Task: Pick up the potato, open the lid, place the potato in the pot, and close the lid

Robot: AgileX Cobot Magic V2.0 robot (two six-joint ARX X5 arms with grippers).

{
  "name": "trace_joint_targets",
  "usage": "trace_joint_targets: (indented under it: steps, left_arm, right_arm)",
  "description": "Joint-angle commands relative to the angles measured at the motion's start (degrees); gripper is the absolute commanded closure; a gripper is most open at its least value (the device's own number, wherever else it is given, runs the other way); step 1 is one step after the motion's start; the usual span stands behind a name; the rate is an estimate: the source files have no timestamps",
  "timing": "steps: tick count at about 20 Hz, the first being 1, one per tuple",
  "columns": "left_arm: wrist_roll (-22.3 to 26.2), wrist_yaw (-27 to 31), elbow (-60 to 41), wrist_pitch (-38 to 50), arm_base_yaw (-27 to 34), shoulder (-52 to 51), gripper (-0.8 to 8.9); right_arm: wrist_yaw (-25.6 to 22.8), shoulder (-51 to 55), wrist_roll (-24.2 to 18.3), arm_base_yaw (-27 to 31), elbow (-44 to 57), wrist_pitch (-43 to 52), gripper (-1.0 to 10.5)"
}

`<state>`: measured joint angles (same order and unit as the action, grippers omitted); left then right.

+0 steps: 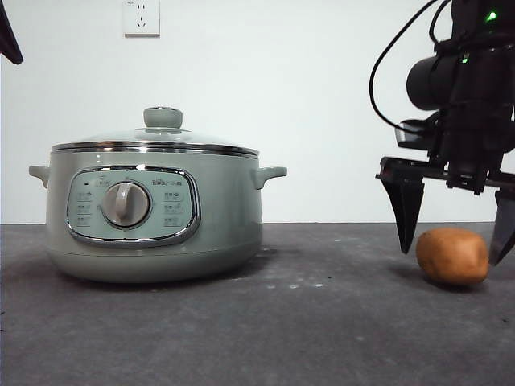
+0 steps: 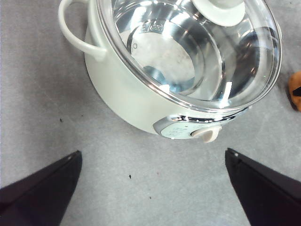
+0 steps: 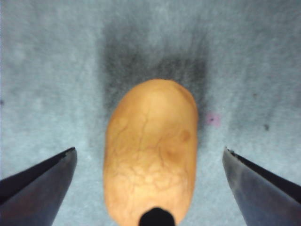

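Note:
The orange-brown potato (image 1: pixel 452 256) (image 3: pixel 151 153) lies on the grey table at the right. My right gripper (image 1: pixel 455 241) (image 3: pixel 149 162) hangs over it, open, one jaw on each side of the potato and neither touching it. The sage-green pot (image 1: pixel 153 217) (image 2: pixel 127 96) stands at the left with its glass lid (image 1: pixel 157 145) (image 2: pixel 197 52) shut on it, green knob (image 1: pixel 162 117) on top. My left gripper (image 2: pixel 151 162) is open above the table beside the pot's control panel (image 2: pixel 188 131), holding nothing.
A wall socket (image 1: pixel 141 17) sits high on the white wall behind the pot. The pot's side handles (image 1: pixel 269 174) stick out left and right. Grey table (image 1: pixel 322 322) stretches between pot and potato. A black tip of the left arm (image 1: pixel 10 36) shows at the top left corner.

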<state>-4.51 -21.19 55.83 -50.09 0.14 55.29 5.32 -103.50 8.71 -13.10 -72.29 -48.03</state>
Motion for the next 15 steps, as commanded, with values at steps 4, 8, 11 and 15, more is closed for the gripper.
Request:
trace_joint_targets:
  steps: [4, 8, 11, 15]
  left_arm:
    - [0.5, -0.2, 0.1, 2.7, -1.1, 1.9, 1.85]
    - [0.4, -0.2, 3.6, 6.0, -4.2, 7.9, 1.86]
    - [0.2, 0.7, 10.2, 6.9, -6.8, 15.1, 1.86]
    - [0.1, 3.4, 21.4, 7.7, -11.2, 25.2, 1.86]
  right_arm:
    - [0.6, -2.0, -1.9, -0.1, 0.0, -0.5, 9.5]
    - [-0.7, -0.7, -2.4, 0.0, -1.3, -3.1, 9.6]
    - [-1.1, 3.0, -3.1, 0.0, -3.0, -6.4, 9.6]
    - [-1.2, 9.8, -4.5, 0.0, -4.6, -10.9, 9.6]
